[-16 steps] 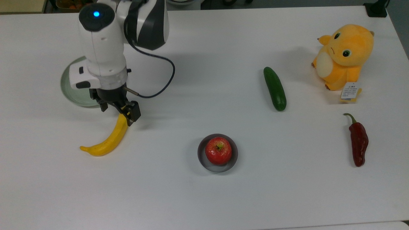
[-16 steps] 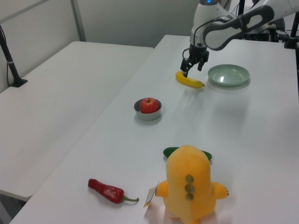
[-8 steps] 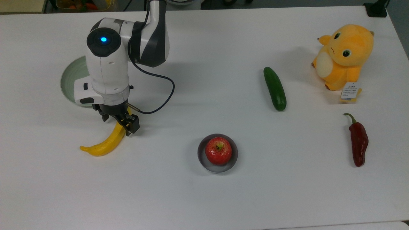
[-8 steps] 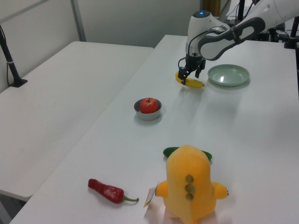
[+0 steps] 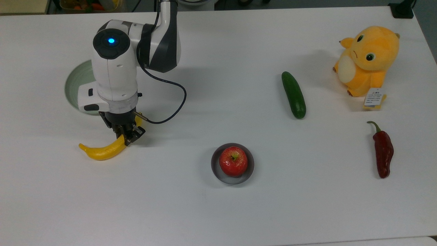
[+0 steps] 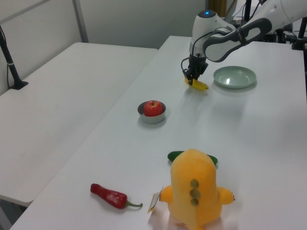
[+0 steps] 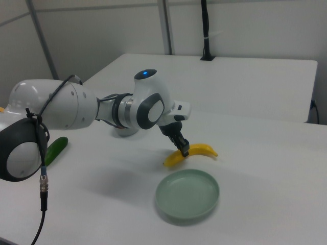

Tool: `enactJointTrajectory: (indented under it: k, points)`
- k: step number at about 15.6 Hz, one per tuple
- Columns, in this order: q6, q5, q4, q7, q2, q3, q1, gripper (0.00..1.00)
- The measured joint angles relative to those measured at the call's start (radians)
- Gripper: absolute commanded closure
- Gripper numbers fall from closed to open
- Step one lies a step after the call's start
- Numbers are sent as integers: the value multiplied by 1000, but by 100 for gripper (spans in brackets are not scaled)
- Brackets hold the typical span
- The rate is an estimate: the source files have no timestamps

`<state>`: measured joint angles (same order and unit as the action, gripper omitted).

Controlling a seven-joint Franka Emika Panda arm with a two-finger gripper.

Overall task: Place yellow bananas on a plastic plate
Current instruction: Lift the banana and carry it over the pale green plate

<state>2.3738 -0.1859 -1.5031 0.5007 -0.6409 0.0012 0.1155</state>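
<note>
While the tool [image 5: 127, 136] clamps the yellow banana [image 5: 102, 151] | white table [image 5: 218, 212] (plastic plate [image 7: 187, 194] beside) | grey walls

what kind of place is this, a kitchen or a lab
Most likely a robotics lab, not a kitchen: a robot arm works on a bare white table, where a banana, a cucumber and a plush toy are spread out like test props.
</note>
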Motion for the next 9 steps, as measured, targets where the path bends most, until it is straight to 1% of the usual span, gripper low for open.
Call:
enactJointTrajectory:
  k: [6, 9]
  points:
    - [0, 0, 11, 2, 1, 0, 3, 88]
    - [1, 0, 26, 3, 22, 0, 17, 88]
